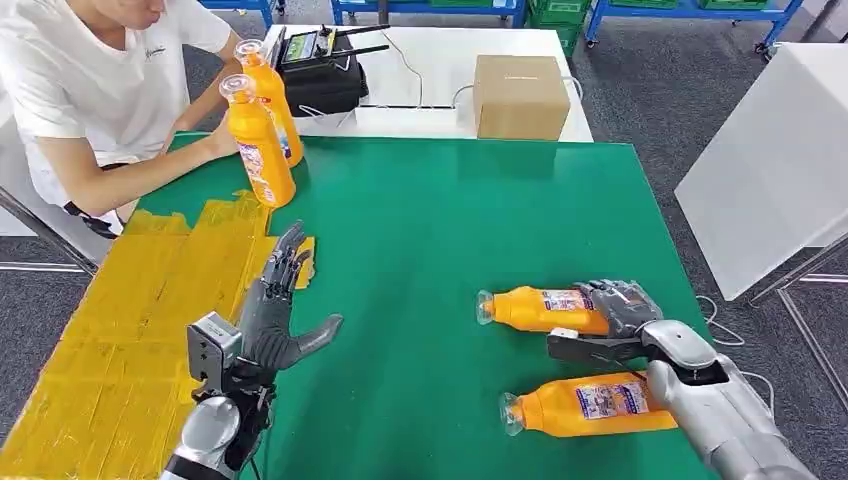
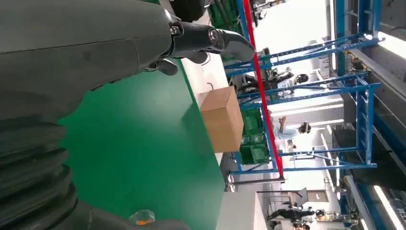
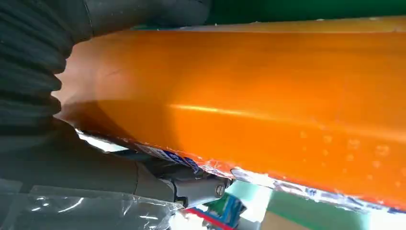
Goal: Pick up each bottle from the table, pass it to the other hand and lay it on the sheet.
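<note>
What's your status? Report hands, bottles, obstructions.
Right hand gripping the far lying bottle. Left hand open, over the table by the yellow sheet. Near bottle lies beside the right arm. Two upright bottles by a person's hand.

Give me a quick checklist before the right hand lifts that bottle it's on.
1. Right hand around the far lying bottle: ok, fingers wrap its base end; the right wrist view shows the thumb against its side.
2. Grip firm enough to lift: cannot tell.
3. Near lying bottle clear of the lift: not ok, it lies close beside the right forearm.
4. Left hand ready to receive: ok, open and holding nothing.
5. Yellow sheet free for laying: ok, bare surface beside the left hand.
6. Person's arm clear: ok, it is at the two upright bottles on the far side.
</note>
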Robot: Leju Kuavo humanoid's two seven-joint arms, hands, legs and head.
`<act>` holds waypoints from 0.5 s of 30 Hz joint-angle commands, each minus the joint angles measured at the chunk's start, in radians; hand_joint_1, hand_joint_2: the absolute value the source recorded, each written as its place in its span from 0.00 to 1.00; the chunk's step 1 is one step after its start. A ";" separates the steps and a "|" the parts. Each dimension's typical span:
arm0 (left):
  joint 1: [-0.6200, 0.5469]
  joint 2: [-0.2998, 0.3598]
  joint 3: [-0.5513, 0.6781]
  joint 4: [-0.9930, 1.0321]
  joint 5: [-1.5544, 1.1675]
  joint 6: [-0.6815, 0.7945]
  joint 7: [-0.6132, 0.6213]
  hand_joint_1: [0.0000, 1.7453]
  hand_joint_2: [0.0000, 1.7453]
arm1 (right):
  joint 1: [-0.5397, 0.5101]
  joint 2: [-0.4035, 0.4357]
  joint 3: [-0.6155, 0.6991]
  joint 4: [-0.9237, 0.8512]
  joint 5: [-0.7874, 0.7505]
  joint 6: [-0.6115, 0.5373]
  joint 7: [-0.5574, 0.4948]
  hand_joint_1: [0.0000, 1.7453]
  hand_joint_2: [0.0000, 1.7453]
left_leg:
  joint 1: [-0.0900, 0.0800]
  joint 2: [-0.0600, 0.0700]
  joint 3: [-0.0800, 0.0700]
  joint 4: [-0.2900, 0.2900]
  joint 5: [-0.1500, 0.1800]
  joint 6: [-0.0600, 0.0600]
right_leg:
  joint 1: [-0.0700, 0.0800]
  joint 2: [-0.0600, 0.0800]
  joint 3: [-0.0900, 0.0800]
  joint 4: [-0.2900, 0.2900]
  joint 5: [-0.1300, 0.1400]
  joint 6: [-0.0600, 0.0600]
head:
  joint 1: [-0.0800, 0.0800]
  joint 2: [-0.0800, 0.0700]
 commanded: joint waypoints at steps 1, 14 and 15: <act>-0.016 -0.001 -0.007 0.030 -0.007 0.004 0.014 0.00 1.00 | 0.001 0.078 -0.024 0.029 0.039 -0.089 0.073 1.00 1.00 | 0.001 0.002 0.000 -0.001 0.000 -0.001 | 0.001 0.002 0.000 -0.001 0.001 -0.002 | -0.001 0.000; 0.022 0.006 -0.022 -0.002 -0.037 0.015 0.016 0.00 1.00 | 0.208 0.325 -0.419 -0.445 -0.200 -0.452 -0.041 1.00 1.00 | 0.002 0.000 -0.005 0.000 -0.001 -0.002 | 0.002 0.001 -0.004 0.001 -0.001 -0.003 | 0.000 0.000; 0.019 0.008 -0.026 0.002 -0.037 0.016 0.016 0.00 1.00 | 0.220 0.348 -0.447 -0.475 -0.286 -0.461 -0.091 1.00 1.00 | 0.002 0.000 -0.005 0.000 -0.001 -0.002 | 0.002 0.000 -0.004 0.000 -0.001 -0.003 | -0.001 0.000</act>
